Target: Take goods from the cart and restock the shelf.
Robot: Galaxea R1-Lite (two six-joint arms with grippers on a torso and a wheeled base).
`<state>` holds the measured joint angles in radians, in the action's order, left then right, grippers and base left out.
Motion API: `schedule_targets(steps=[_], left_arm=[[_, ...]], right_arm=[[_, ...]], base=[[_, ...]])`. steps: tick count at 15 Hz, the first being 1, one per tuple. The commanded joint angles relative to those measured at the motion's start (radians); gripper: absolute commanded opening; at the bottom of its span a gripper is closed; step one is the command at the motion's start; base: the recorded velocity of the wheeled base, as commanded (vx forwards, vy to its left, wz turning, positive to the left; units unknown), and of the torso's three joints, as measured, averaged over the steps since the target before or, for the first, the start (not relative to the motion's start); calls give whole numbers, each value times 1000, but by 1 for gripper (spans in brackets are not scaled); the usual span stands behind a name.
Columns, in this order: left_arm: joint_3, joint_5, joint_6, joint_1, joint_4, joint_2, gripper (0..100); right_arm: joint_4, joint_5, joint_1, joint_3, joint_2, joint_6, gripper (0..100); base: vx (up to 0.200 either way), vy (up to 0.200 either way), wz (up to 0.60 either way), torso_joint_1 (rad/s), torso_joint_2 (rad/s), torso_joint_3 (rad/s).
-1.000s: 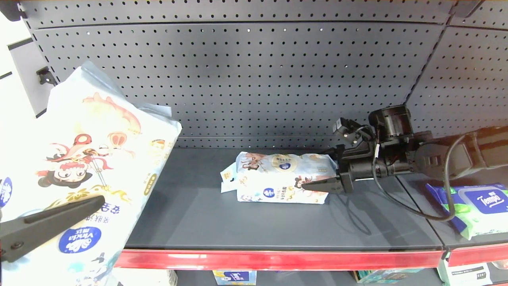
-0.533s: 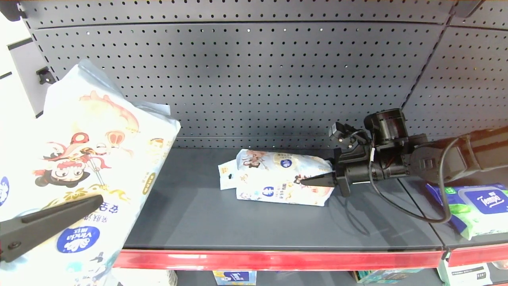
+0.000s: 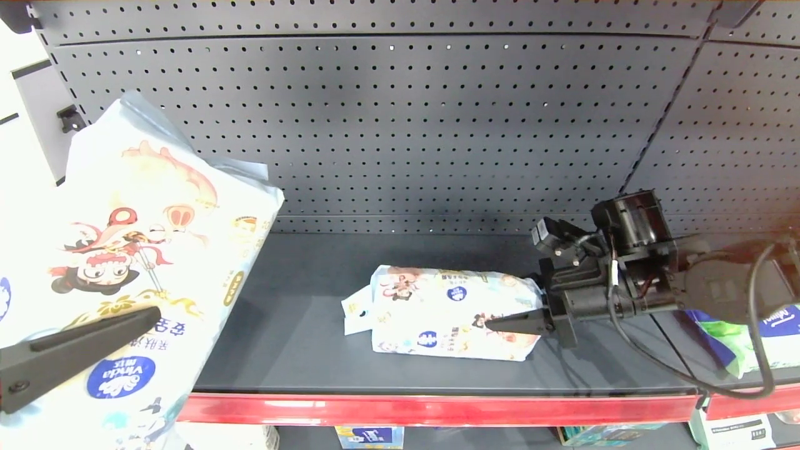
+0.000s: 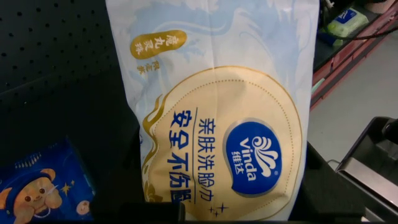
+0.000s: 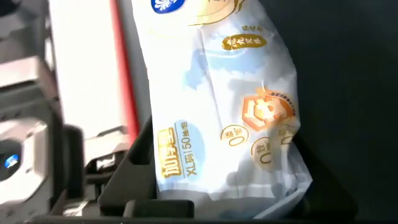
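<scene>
My left gripper (image 3: 134,315) is shut on a large white and pale-blue cartoon-printed pack (image 3: 144,250), held up at the left in front of the shelf; one black finger (image 3: 81,353) lies across its face. In the left wrist view this large pack (image 4: 230,124) sits in the left gripper (image 4: 217,211). A smaller pack (image 3: 447,309) with the same print lies on its side on the grey shelf board (image 3: 300,337). My right gripper (image 3: 509,320) is shut on its right end. In the right wrist view the smaller pack (image 5: 217,106) lies between the right gripper's (image 5: 224,180) fingers.
A grey pegboard (image 3: 375,125) backs the shelf, and a red strip (image 3: 437,409) runs along its front edge. A green and blue wipes pack (image 3: 775,334) lies on the adjoining board at the right. More goods (image 3: 369,435) stand on the shelf below. A blue bear-printed pack (image 4: 43,186) lies near the left gripper.
My right gripper has drawn the smaller pack toward the shelf's front edge and a little to the right. The left arm and its large pack have barely moved.
</scene>
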<state>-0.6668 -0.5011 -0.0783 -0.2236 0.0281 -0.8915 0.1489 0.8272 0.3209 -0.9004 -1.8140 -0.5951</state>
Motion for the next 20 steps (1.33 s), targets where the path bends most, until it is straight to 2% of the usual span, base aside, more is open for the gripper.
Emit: schedule_targets(steps=[1, 6, 15, 16, 20], left_arm=[[1, -1, 0, 0, 1, 0, 0], [7, -1, 5, 0, 1, 22, 0], [10, -2, 5, 0, 0, 20, 0], [10, -1, 5, 0, 0, 20, 0], [6, -4, 5, 0, 1, 14, 0]], right_arm=[[0, -22, 20, 107, 96, -20, 0], [-2, -23, 50, 152, 121, -32, 0], [-2, -23, 49, 172, 121, -32, 0], [0, -23, 50, 172, 122, -22, 100], [-2, -25, 23, 173, 170, -15, 100]], base=[[0, 0, 0, 0, 0, 0], [0, 0, 0, 0, 0, 0], [0, 0, 0, 0, 0, 0], [0, 0, 0, 0, 0, 0], [0, 0, 0, 0, 0, 0]])
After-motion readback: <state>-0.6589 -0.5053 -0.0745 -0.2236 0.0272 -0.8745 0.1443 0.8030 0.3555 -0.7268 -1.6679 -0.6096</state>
